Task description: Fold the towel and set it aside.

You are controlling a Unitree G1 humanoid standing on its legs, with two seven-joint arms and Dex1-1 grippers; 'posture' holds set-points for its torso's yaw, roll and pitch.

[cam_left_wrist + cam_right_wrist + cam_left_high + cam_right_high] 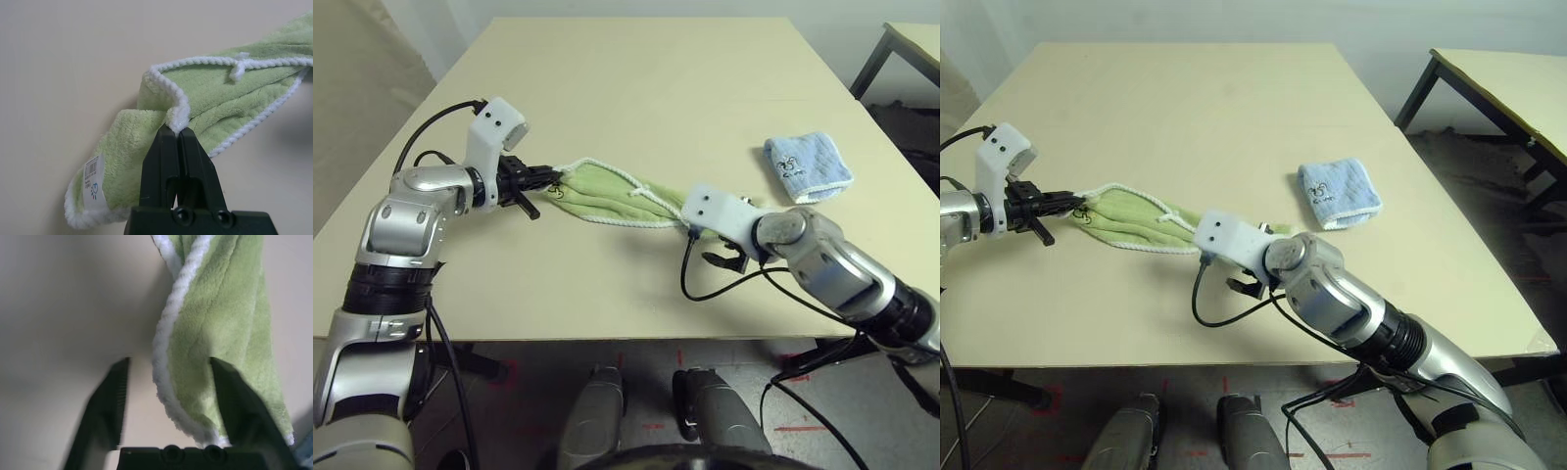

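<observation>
The light green towel (607,196) with white stitched edging is drawn out in a long bunched strip between my two grippers, near the table's front. At its left end my left gripper (545,181) is shut on the white edging (178,115), and the white label tag (93,176) hangs just beside the fingers. My right gripper (169,363) is at the towel's right end. Its fingers stand apart, with the towel's edge (164,357) lying between them and the green cloth against one finger (234,396).
A small folded light-blue towel (808,166) lies on the table (656,88) to the right, beyond my right arm. A second table (1508,78) with black legs stands off to the right. Black cables hang from both wrists.
</observation>
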